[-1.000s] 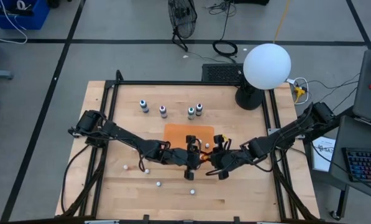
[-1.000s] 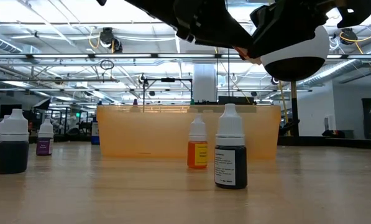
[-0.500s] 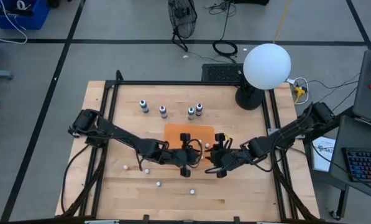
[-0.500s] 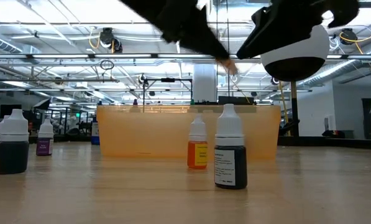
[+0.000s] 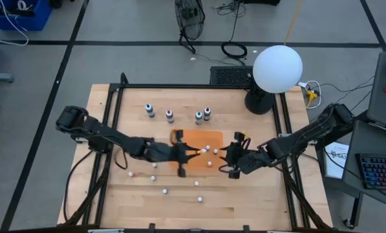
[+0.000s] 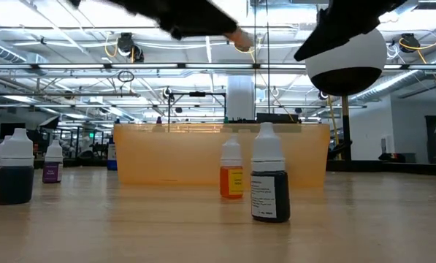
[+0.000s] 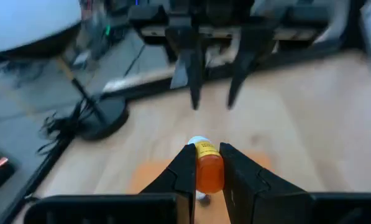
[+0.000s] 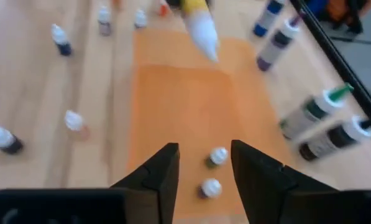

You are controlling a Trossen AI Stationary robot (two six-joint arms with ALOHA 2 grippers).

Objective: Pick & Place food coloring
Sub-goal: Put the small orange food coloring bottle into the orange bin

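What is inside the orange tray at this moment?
In the orange tray, the high view shows three small bottles by their white caps. The left gripper, shut on an orange bottle, covers part of the tray's floor, so more could lie hidden there.

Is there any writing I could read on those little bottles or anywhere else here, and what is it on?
None of it can be read.
Black-bodied bottle: dark print on its label, too small to read.
Orange bottle by the orange tray: a label, print too small.
Orange bottle held in the left gripper: yellow band, blurred.
Paper sheet beside the table: dark print, too small.
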